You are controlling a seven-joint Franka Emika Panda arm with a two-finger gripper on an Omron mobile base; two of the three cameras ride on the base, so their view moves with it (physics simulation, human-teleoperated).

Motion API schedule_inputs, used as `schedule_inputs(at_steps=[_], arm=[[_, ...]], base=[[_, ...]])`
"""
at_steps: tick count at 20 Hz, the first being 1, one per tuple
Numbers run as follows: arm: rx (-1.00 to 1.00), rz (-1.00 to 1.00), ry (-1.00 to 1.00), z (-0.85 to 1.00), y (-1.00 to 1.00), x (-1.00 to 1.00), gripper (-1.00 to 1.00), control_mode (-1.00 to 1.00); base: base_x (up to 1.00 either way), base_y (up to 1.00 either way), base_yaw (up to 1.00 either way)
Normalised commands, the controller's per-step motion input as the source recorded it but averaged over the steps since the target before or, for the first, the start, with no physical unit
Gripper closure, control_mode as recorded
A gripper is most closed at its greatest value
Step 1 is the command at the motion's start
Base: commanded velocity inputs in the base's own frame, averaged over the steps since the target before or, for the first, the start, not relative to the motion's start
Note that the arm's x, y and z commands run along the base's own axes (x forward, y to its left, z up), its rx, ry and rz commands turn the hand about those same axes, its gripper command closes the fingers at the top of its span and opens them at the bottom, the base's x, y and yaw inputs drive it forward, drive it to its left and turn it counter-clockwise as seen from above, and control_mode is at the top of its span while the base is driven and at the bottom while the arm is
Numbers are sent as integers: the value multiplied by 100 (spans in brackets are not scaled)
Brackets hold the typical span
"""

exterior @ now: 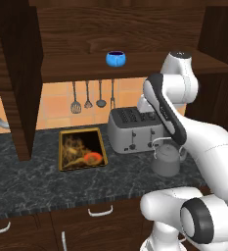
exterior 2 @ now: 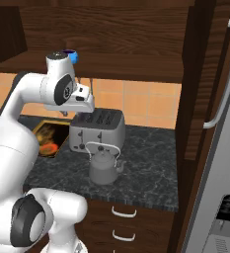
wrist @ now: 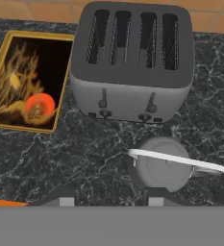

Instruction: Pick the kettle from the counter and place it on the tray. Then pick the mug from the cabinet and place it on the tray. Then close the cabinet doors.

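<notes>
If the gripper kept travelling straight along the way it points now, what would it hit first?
Probably the counter. The gripper points down at dark stone in front of the toaster, with the kettle just to one side. Depth is unclear, so one finger might clip the kettle's handle instead.

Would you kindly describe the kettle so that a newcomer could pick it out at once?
Find the dark marbled counter below the open wall cabinet. In front of the boxy silver toaster stands the kettle: squat, rounded, grey metal, with a small spout and a thin arched wire handle, about as tall as the toaster.
</notes>
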Motion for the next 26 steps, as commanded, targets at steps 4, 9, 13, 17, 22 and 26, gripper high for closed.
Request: schedule_inputs(at_steps=[4,9,13,17,22,26], arm=[[0,0,-1,-10,-4,-26,-100,-100],[2,-13,-3,-28,-38,-46,-100,-100],[0,-41,3,-19,-57,-6,-100,-100],[8,-41,5,-14,-57,2,-100,-100],[6,-38,9,-28,-24,16,-100,-100],[7,-31,1,-31,-3,15,-100,-100]], base=[[0,0,0],[0,0,0],[0,0,0],[0,0,0],[0,0,0],[0,0,0]])
